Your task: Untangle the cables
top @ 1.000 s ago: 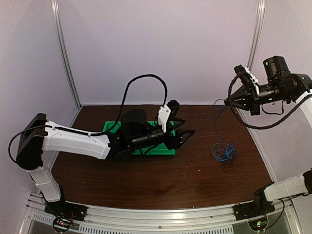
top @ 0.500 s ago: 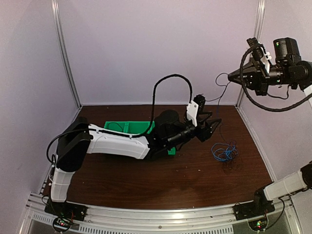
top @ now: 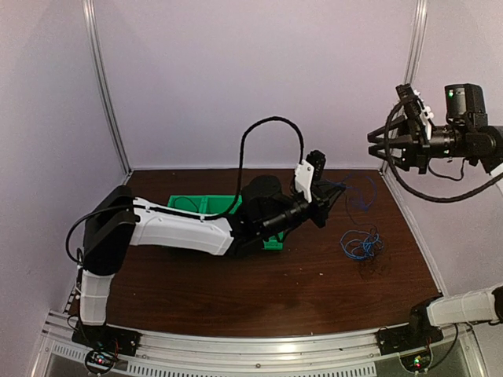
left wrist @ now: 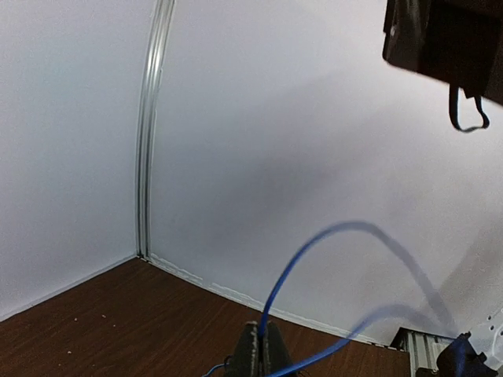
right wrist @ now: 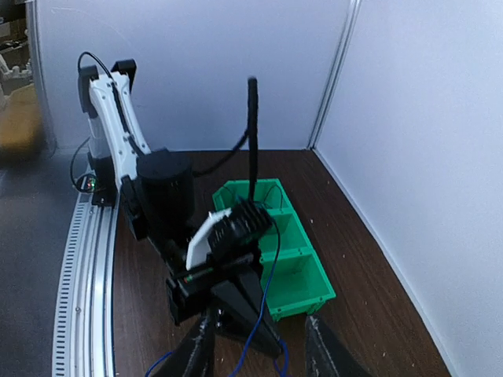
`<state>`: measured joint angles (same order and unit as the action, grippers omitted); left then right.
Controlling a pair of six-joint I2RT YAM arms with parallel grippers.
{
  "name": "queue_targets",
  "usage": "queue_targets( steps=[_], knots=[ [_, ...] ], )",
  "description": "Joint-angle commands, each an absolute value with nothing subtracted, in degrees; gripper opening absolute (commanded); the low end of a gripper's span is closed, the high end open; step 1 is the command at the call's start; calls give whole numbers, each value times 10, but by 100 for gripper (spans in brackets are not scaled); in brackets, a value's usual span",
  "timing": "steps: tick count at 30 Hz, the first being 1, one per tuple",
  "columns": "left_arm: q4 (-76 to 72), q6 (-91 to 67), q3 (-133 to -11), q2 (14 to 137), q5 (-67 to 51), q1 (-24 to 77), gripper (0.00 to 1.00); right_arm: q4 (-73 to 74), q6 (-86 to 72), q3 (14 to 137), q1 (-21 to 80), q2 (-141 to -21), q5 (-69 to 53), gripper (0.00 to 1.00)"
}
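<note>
left wrist: gripper point(left wrist: 260, 342) prob. nips cable point(left wrist: 354, 225)

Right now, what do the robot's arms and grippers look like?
The left arm has white shells, black joints and a black ribbed hose arching over it. The right arm is black at the wrist, white lower down. The left gripper and right gripper are black with tapered fingers.

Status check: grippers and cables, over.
Left gripper shut on blue cable. Right gripper open, raised high. Tangle lies on table, right side. No obstruction seen.
</note>
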<state>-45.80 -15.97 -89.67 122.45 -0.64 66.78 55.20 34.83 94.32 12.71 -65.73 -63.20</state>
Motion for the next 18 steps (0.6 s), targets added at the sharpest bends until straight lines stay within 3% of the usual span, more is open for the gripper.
queue_targets(
  steps=[1, 10, 18],
  knots=[
    [-472, -146, -872, 1124, 34, 639, 0, 497, 325, 810, 104, -615, -545, 47],
    [-358, -121, -871, 1044, 89, 634, 0, 456, 464, 543, 67, -608, -525, 74],
    [-314, -93, -886, 997, 114, 634, 0, 367, 520, 462, 68, -672, -464, 78]
  ],
)
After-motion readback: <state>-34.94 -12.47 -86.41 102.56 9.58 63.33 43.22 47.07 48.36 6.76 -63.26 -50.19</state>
